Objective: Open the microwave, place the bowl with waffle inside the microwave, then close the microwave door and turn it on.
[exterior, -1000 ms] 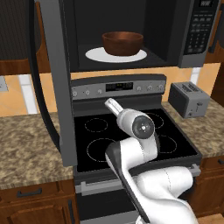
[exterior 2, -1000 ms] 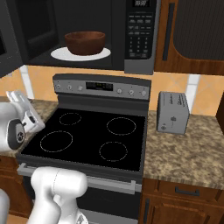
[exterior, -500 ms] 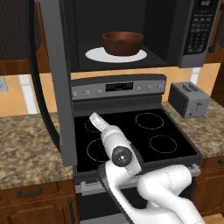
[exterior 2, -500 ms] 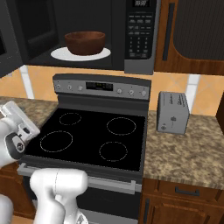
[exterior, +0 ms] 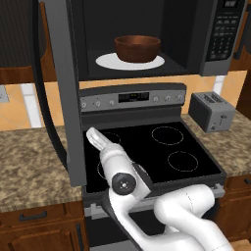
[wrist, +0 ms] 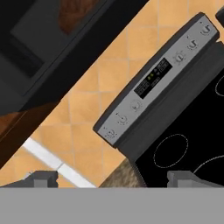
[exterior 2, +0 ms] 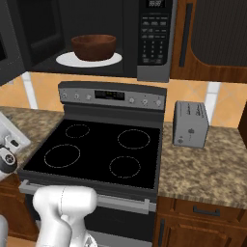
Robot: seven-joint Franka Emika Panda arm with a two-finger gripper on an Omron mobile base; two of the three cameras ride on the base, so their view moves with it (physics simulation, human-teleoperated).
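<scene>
We find the bowl [exterior: 138, 48] already inside the microwave [exterior: 147, 39], sitting upright on the white turntable plate [exterior: 105, 62] at about the middle of the open cavity; in the right base view it sits at roughly twelve o'clock from the stove [exterior 2: 96, 154]. We cannot make out the waffle over the bowl's rim from these angles, so we only presume it rides inside. The microwave door [exterior: 63, 93] stands swung wide open, hanging edge-on at the nine o'clock side of the cavity in the left base view, its lower end reaching down in front of the stove's left burners. So we judge the opening and the placing done, and what is left is to shut the door and then press a button on the black panel [exterior 2: 153, 36] at the three o'clock side of the cavity. The end effector [exterior: 96, 139] sits low over the stove's left side, at about six o'clock from the bowl and well apart from it, just beside the lower part of the door. Its jaws are spread wide and grip nothing; in the hand view the two fingertips [wrist: 186, 178] stand far apart with only the stove's control strip and the orange wall tiles beyond them. Whether the hand touches the door we cannot tell.
</scene>
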